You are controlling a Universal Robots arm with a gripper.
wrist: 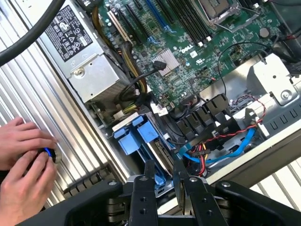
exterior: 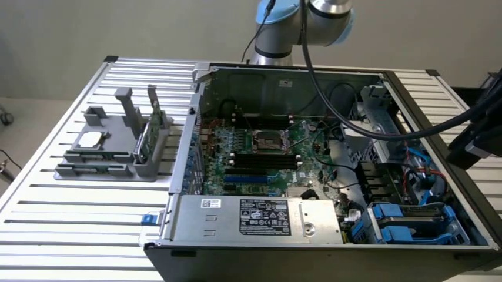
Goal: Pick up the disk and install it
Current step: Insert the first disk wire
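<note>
The disk's blue plastic carrier (wrist: 139,134) sits in the drive bay at a corner of the open computer case, beside the silver power supply (wrist: 96,75). In the exterior view that blue carrier (exterior: 408,223) lies at the case's near right corner. My gripper (wrist: 163,173) hovers well above the bay and off to its side. Its two dark fingers (wrist: 148,175) stand apart, and only the case shows through the gap. The arm's dark wrist end (exterior: 478,141) hangs over the case's right wall.
A person's hands (wrist: 23,165) hold a small device with a blue ring on the slatted table (exterior: 70,211). A grey fixture (exterior: 110,147) with a chip and a green stick stands at the exterior view's left. Cables (wrist: 221,141) crowd the bay.
</note>
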